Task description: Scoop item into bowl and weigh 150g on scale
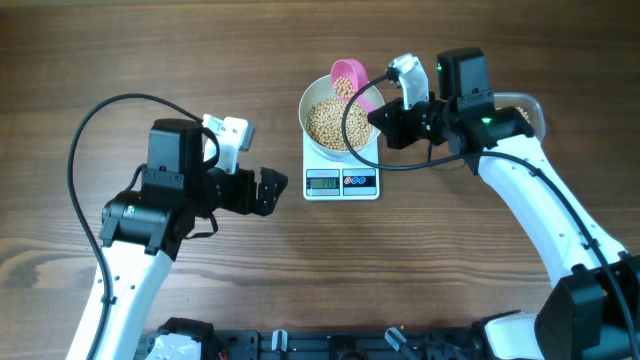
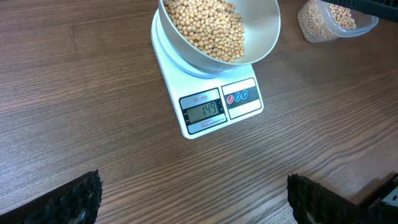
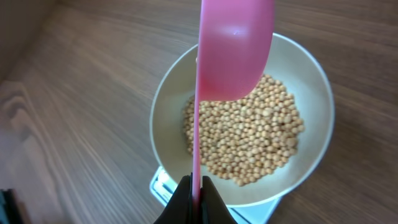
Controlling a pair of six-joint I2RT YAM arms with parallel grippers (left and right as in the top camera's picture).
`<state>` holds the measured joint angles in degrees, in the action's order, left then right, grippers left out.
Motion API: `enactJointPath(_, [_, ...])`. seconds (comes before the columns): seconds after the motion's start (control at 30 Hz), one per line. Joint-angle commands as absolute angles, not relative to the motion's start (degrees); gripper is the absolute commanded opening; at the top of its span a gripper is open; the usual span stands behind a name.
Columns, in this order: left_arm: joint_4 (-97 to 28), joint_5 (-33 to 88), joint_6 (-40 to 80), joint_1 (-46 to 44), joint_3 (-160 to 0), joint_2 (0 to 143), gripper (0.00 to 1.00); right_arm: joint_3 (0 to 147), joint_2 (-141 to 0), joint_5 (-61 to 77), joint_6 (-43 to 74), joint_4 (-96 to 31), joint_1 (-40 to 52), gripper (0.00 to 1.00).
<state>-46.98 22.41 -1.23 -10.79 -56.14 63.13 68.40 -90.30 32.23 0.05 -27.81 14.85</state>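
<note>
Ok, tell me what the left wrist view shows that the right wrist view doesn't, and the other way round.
Only the left wrist view: the front of the scale, its display reading 149, its three buttons, the clear tub beyond, and the open left gripper low in frame.
Only the right wrist view: the right gripper shut on the handle of the pink scoop, which is turned on edge above the bowl.
Both: the white bowl, partly filled with beans, sitting on the scale on the wooden table.
</note>
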Motion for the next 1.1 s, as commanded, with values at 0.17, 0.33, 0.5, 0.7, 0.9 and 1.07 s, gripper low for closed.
enactJointPath(0.17, [-46.98, 23.09, -1.26, -10.48, -56.25, 63.4, 1.0, 69.69, -89.01, 36.4, 6.55, -23.77, 12.78, 0.04])
enactJointPath(0.33, [-46.98, 23.09, -1.26, -10.48, -56.25, 63.4, 1.0, 69.69, -89.01, 41.3, 9.96, -19.66, 9.65, 0.04])
enactJointPath(0.5, [-46.98, 23.09, -1.26, -10.48, -56.25, 63.4, 1.0, 69.69, -89.01, 41.28, 11.14, -19.53, 7.38, 0.04])
enactJointPath(0.7, [-46.98, 23.09, -1.26, -10.48, -56.25, 63.4, 1.0, 69.69, -89.01, 44.34, 15.11, -18.72, 6.72, 0.04])
enactJointPath(0.9, [-46.98, 23.09, -1.26, -10.48, -56.25, 63.4, 1.0, 69.69, -89.01, 47.94, 18.55, -15.84, 6.59, 0.04])
enactJointPath(1.07, [-46.98, 23.09, -1.26, -10.48, -56.25, 63.4, 1.0, 69.69, -89.01, 48.05, 23.4, -12.53, 4.03, 0.04])
